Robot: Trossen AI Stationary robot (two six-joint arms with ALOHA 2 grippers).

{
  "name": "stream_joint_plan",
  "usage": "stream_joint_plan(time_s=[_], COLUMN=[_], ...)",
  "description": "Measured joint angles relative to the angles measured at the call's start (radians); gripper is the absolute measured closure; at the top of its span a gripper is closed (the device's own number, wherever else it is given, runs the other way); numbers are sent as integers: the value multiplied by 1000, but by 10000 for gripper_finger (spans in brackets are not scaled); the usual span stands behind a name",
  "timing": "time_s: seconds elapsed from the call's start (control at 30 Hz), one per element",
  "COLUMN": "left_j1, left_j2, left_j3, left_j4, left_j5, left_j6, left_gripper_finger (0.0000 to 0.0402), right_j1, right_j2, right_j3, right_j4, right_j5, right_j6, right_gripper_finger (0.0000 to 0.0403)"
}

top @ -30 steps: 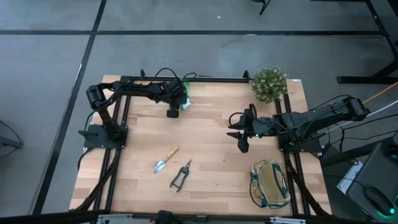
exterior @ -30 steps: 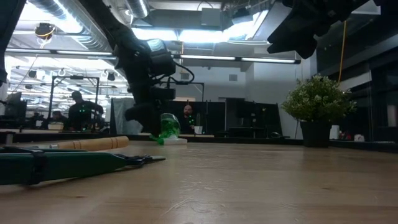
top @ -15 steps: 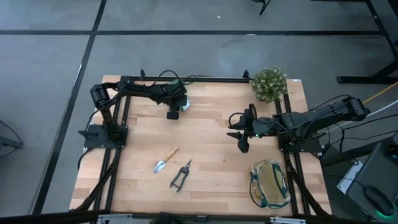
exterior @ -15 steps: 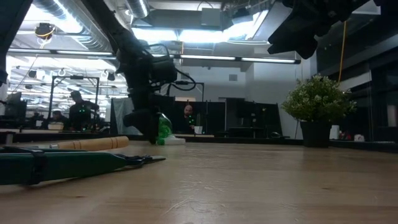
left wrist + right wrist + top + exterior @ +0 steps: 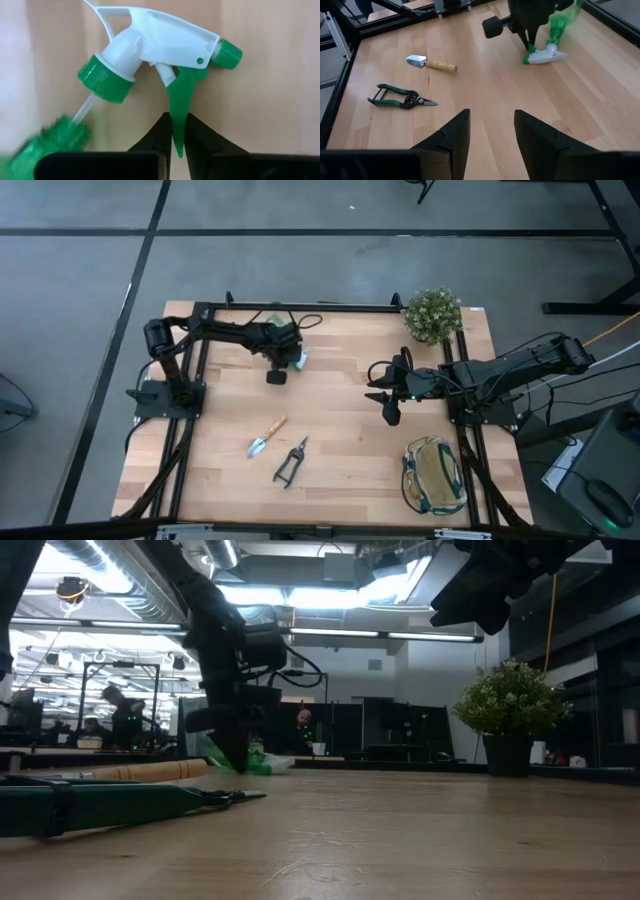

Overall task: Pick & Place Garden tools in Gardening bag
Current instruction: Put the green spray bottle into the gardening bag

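Note:
The green spray bottle [image 5: 165, 40] with its white nozzle lies on its side at the table's far left-centre [image 5: 299, 360]. My left gripper [image 5: 178, 135] stands over its head and is shut on it. It also shows in the right wrist view [image 5: 529, 42]. The wooden-handled trowel [image 5: 266, 436] and the green-handled shears [image 5: 291, 461] lie flat near the table's middle front. The beige gardening bag [image 5: 435, 475] stands at the front right. My right gripper [image 5: 490, 132] is open and empty, above the table's right-centre [image 5: 390, 412]. My left gripper pinches the bottle's green trigger [image 5: 176, 100] between its two fingers, near the trigger's free end. The fingers come from above, pointing down, and lie along the trigger. The bottle rests on its side on the table, its body [image 5: 562, 17] pointing toward the far edge.
A bushy potted plant [image 5: 432, 313] stands at the far right corner. Black frame rails [image 5: 200, 380] run along the table's left, right and far sides. Bare wood lies between the bottle and the bag.
My left gripper has gone a little toward the table's near edge and down. The spray bottle's head has shifted with it, and the bottle sits lower against the table than before.

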Motion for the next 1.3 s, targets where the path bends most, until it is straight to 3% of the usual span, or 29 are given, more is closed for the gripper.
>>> stream_joint_plan(time_s=[0.2, 0.3, 0.43, 0.7, 0.9, 1.07, 1.3], left_j1=[-86, -108, -97, -93, -93, -85, 15], left_j2=[0, 0, -7, -65, -174, -302, -410], left_j3=[0, 0, 0, 0, 0, 0, 0], left_j4=[3, 3, -5, -34, -79, -177, -318], left_j5=[8, -48, -60, -74, -84, -192, -264], left_j6=[-12, -78, -188, -199, -190, -96, -60], left_gripper_finger=[378, 373, 349, 291, 248, 224, 204], right_j1=[0, 0, 0, 0, 0, 0, 0], right_j2=[0, 0, 0, 0, 0, 0, 0], right_j3=[0, 0, 0, 0, 0, 0, 0], right_j4=[0, 0, 0, 1, 0, 1, 0], right_j5=[0, 0, -1, -26, -26, -26, -26], right_j6=[0, 0, 0, 0, 0, 0, 0], right_gripper_finger=[247, 247, 247, 247, 247, 247, 247])
